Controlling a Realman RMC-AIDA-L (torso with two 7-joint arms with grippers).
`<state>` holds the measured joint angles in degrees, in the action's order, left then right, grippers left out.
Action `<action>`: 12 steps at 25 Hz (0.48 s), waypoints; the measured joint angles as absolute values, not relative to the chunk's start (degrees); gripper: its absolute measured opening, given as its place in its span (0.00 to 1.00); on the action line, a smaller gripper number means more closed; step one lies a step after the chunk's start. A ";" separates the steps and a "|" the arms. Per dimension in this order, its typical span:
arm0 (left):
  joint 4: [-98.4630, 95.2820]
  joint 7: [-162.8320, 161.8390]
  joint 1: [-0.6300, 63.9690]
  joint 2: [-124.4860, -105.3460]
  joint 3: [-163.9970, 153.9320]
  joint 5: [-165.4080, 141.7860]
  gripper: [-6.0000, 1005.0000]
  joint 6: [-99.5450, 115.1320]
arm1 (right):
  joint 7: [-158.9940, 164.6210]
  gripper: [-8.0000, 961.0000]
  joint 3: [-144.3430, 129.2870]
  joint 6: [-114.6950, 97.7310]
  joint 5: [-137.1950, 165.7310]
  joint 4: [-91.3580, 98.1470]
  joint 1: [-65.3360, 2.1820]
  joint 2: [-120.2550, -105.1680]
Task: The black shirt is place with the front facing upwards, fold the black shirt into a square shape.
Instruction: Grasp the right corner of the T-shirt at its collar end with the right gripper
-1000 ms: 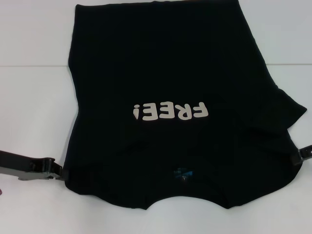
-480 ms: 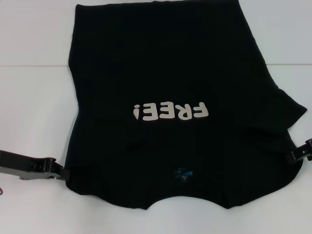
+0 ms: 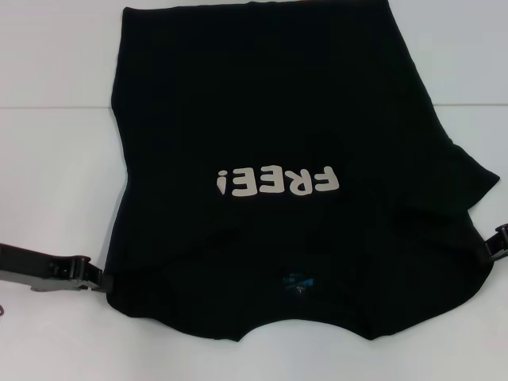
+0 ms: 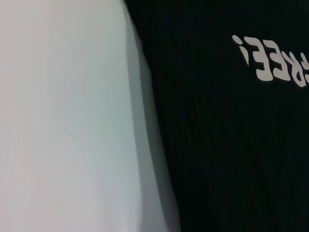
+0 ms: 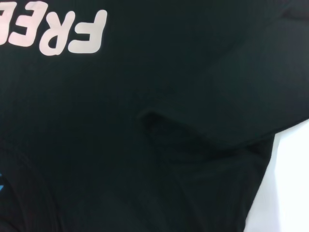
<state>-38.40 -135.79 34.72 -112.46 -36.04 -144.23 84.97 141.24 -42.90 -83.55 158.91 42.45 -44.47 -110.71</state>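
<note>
The black shirt point(image 3: 270, 119) lies flat on the white table point(image 3: 55, 182), front up, collar toward me. Its off-white "FREE!" lettering point(image 3: 278, 182) reads upside down, and the small blue neck label point(image 3: 298, 283) sits near the front edge. My left gripper point(image 3: 97, 278) is at the shirt's near left corner, touching its edge. My right gripper point(image 3: 497, 243) is at the shirt's near right edge. The left wrist view shows the shirt's side edge point(image 4: 231, 145) and lettering point(image 4: 273, 60). The right wrist view shows creased cloth point(image 5: 145, 145) and lettering point(image 5: 72, 31).
The shirt's right side bulges outward with folds point(image 3: 456, 182). White table shows on both sides of the shirt and along the front edge point(image 3: 302, 357). A seam line crosses the table at the left point(image 3: 48, 107).
My right gripper has moved a little to the right and down, at the shirt's edge. My left gripper and the shirt have hardly moved.
</note>
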 joint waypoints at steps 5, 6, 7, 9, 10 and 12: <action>-38.41 -135.79 34.83 -112.41 -36.03 -144.19 0.02 85.05 | 141.24 0.29 -43.16 -83.55 158.91 42.45 -44.55 -110.73; -38.40 -135.79 34.88 -112.41 -36.03 -144.19 0.02 85.10 | 141.24 0.17 -43.31 -83.58 158.91 42.45 -44.62 -110.74; -38.41 -135.79 34.93 -112.41 -36.03 -144.19 0.02 85.21 | 141.24 0.06 -43.43 -83.60 158.91 42.45 -44.67 -110.77; -38.40 -135.79 35.07 -112.39 -36.03 -144.17 0.02 85.60 | 141.11 0.06 -43.58 -83.83 158.91 42.45 -44.70 -110.82; -38.40 -135.79 35.07 -112.39 -36.03 -144.17 0.02 85.60 | 140.97 0.06 -43.59 -84.00 158.91 42.45 -44.70 -110.82; -38.41 -135.78 35.15 -112.24 -36.03 -144.02 0.02 86.21 | 140.66 0.05 -43.59 -84.45 158.91 42.45 -44.72 -110.73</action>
